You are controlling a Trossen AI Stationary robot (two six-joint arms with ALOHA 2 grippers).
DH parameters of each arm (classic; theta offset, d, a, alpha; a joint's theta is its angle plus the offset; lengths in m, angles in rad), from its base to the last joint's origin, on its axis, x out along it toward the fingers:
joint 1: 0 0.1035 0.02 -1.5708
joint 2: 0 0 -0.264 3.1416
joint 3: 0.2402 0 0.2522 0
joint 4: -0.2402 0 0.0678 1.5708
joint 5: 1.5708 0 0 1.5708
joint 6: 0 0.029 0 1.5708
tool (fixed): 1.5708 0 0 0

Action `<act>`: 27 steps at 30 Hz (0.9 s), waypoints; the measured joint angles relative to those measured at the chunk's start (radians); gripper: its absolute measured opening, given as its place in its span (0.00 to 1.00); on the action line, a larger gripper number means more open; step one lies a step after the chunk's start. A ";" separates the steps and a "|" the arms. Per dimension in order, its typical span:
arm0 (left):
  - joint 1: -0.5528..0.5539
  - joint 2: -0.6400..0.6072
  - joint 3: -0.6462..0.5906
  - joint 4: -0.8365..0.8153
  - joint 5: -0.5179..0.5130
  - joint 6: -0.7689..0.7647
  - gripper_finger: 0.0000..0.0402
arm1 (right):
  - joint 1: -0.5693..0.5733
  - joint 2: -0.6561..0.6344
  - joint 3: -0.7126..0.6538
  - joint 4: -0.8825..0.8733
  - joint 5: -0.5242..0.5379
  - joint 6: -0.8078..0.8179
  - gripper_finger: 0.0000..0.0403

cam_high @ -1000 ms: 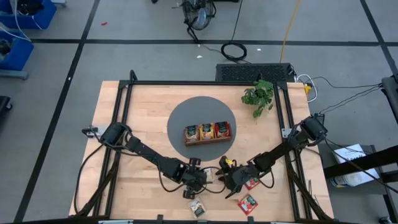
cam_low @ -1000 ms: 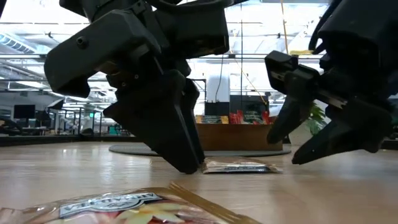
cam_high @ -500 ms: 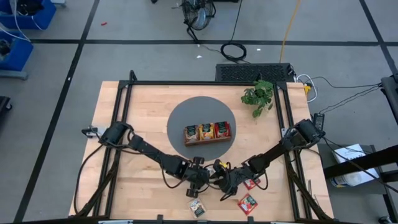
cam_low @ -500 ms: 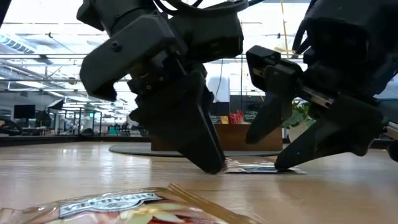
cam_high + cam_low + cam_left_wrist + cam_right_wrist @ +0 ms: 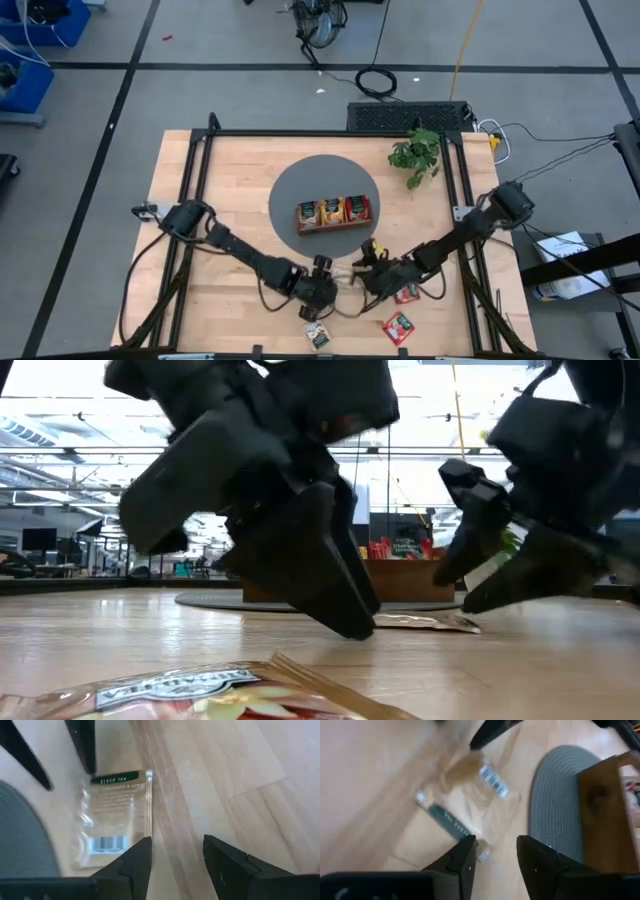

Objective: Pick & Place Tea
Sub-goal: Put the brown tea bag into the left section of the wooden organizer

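A pale tea packet (image 5: 117, 817) with a dark green label lies flat on the wood near the table's near edge, between my two grippers (image 5: 346, 276). My left gripper (image 5: 175, 841) is open at the packet's barcode end, one finger beside it and one over bare wood. My right gripper (image 5: 495, 840) is open at the label end (image 5: 451, 824). Another pale packet (image 5: 317, 335) and two red packets (image 5: 398, 326) lie flat nearer the near edge. More packets stand in the wooden tray (image 5: 333, 212). My left gripper meets the pale packet at its barcode-end edge (image 5: 141, 851) with the side of one fingertip (image 5: 355, 628), slanting down from the table's left. The packet lies flat on the table. My right gripper stands at the label end (image 5: 102, 779); whether a fingertip (image 5: 89, 766) touches it, I cannot tell.
The tray sits on a round grey mat (image 5: 290, 190) at the table's middle. A leafy plant (image 5: 416, 155) stands at the far right. The nearest pale packet fills the low view's foreground (image 5: 190, 695). Bare wood lies to the left of both arms.
My left gripper has moved toward the table's right, and the pale packet has slid that way along the wood, staying flat. My right gripper first came in toward the packet and dipped to it, then drew back toward the right and rose a little.
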 joint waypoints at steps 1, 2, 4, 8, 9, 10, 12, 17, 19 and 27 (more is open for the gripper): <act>-0.014 0.000 0.008 -0.006 -0.049 0.027 0.45 | 0.003 -0.025 0.000 -0.014 -0.013 0.025 0.31; -0.030 0.001 0.016 -0.010 -0.103 0.061 0.45 | 0.006 -0.053 0.000 -0.023 -0.033 0.054 0.30; -0.060 0.003 0.019 -0.020 -0.228 0.131 0.45 | 0.006 -0.095 0.001 -0.014 -0.098 0.121 0.27; -0.080 0.004 0.020 -0.077 -0.359 0.181 0.45 | 0.006 -0.115 -0.042 0.021 -0.241 0.216 0.24; -0.078 0.004 0.020 -0.087 -0.364 0.188 0.45 | 0.010 -0.115 -0.052 0.045 -0.258 0.221 0.24; -0.073 0.004 0.020 -0.098 -0.363 0.194 0.45 | 0.014 -0.117 -0.063 0.067 -0.264 0.221 0.23; -0.061 0.002 0.022 -0.122 -0.349 0.217 0.45 | 0.018 -0.110 -0.075 0.080 -0.264 0.220 0.23; -0.023 0.001 0.024 -0.132 -0.304 0.291 0.45 | 0.007 -0.071 -0.096 0.104 -0.226 0.285 0.23; -0.012 0.001 0.025 -0.132 -0.267 0.328 0.45 | -0.004 -0.054 -0.098 0.103 -0.178 0.327 0.23; 0.012 0.008 0.027 -0.102 -0.158 0.402 0.45 | -0.064 0.068 -0.095 0.231 -0.246 0.357 0.23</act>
